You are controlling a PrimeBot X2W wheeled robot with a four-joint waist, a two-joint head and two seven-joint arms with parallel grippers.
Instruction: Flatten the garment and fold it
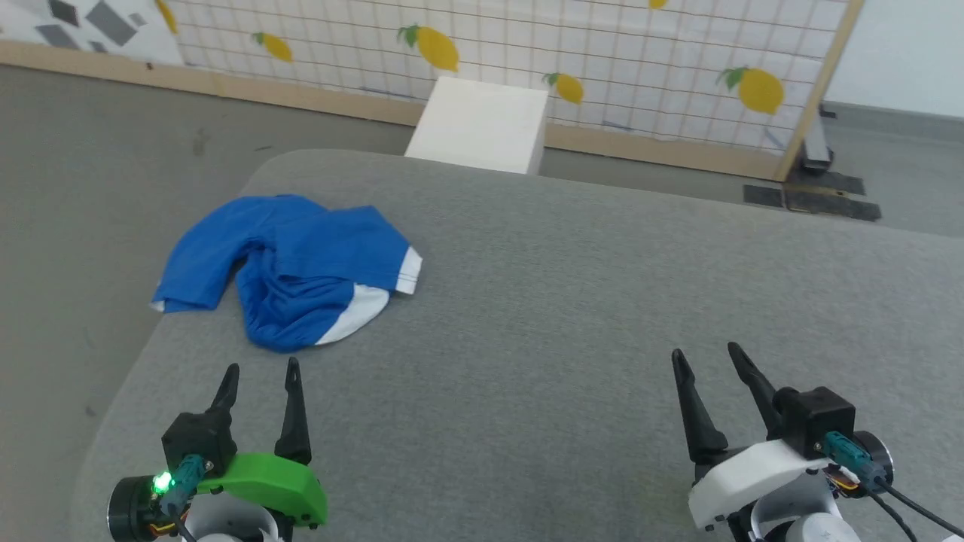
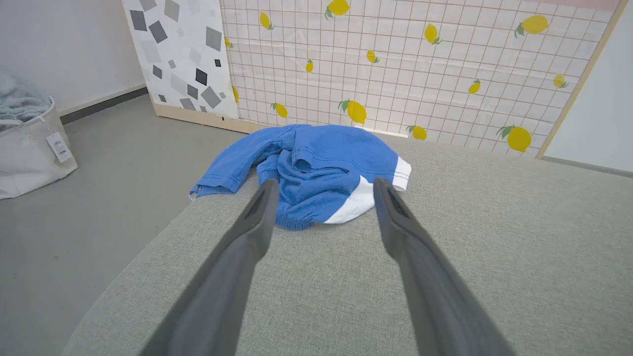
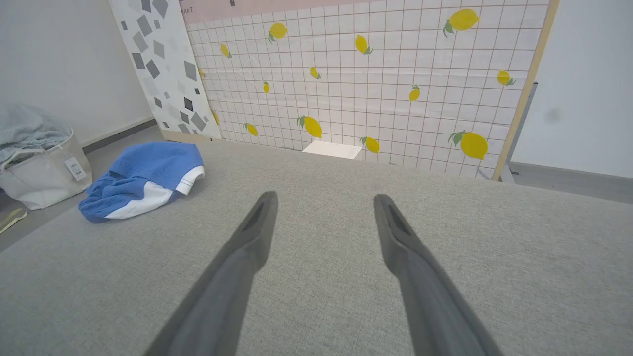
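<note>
The garment (image 1: 290, 267) lay in a crumpled heap on the grey padded table (image 1: 565, 301), over toward its far left corner, with one blue leg stretched out to the table's left edge. It was bunched and folded over itself. A white panel and a strip of white trim showed on the side facing the middle of the table, and the gathered waistband was turned toward the robot. The left gripper (image 1: 263, 363) hovered just short of the heap on the near side, its two dark fingers spread wide apart and pointing at the cloth, touching nothing. The right gripper (image 1: 704, 349) hung well off to the other side above bare grey fabric, its fingers likewise parted and empty. Beyond the far edge of the table a white box (image 1: 482, 124) stood on the floor (image 1: 90, 188) against a screen (image 1: 602, 53) printed with a grid and yellow lemons. Off to the left, on the floor by the wall, sat a pale cloth basket (image 2: 24, 153) with a tag hanging from it and something grey piled inside.
</note>
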